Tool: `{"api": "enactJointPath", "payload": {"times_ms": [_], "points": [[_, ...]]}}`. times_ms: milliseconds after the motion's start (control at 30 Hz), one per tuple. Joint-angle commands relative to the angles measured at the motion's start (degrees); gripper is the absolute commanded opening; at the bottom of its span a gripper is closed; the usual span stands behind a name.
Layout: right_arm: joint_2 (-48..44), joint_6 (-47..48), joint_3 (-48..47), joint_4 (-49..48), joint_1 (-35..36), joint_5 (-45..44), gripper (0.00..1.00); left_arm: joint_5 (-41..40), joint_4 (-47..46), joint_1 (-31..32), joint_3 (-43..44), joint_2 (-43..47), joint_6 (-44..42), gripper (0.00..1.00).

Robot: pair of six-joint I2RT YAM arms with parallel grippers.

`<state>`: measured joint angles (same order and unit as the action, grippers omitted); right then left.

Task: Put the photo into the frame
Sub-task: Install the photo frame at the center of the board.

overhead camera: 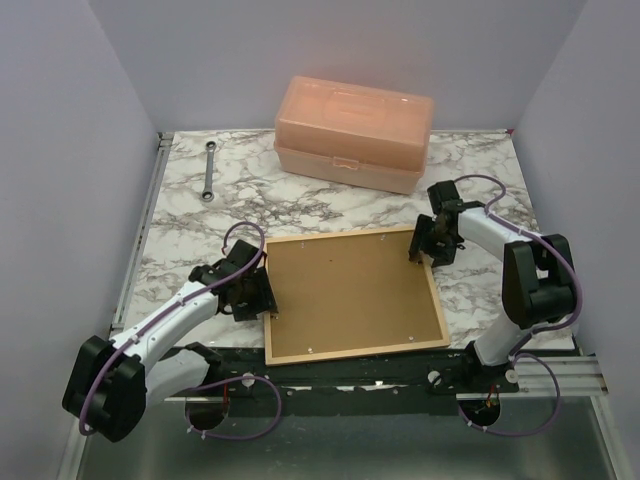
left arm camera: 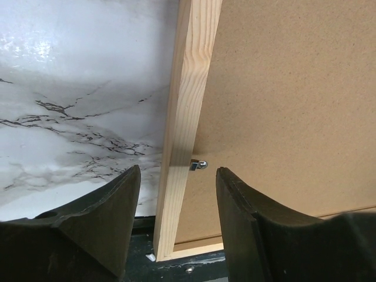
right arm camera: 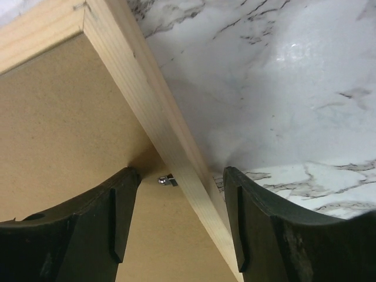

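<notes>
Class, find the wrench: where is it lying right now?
In the top view, the wrench lies at the far left of the table, to the left of the peach box and beyond the far left corner of the frame.

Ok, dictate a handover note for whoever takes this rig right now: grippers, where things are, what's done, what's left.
Left gripper: open, holding nothing, jaws astride the left rail of the frame, beside a metal clip.
Right gripper: open, holding nothing, astride the right rail near the far corner, beside a second metal clip.
Frame: lying back-up on the table, brown backing panel seated in it.
Photo: not in view; possibly under the panel, cannot tell.
Done: panel in place.
Left: probably the clips; confirm the photo is inside.
</notes>
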<state>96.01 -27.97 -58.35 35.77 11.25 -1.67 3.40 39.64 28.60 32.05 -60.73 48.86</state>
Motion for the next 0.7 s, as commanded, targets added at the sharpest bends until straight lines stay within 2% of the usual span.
{"api": "enactJointPath", "payload": {"times_ms": [0, 200, 667], "points": [[-2.1, -0.3, 2.9, -0.2, 0.1, 4.5, 0.71, -0.5, 2.4, -0.1, 0.8, 1.2, -1.5, 0.56], [-5.1, -1.0, 6.2, 0.7, 0.1, 6.7, 0.82, 2.7, -0.4, 0.1, -2.0, 2.1, -0.4, 0.56], [-8.8, -1.2, 9.9, 2.5, 0.1, 12.2, 0.84, 12.9, -10.8, 0.3, -4.5, -1.4, 2.4, 0.55]]}}
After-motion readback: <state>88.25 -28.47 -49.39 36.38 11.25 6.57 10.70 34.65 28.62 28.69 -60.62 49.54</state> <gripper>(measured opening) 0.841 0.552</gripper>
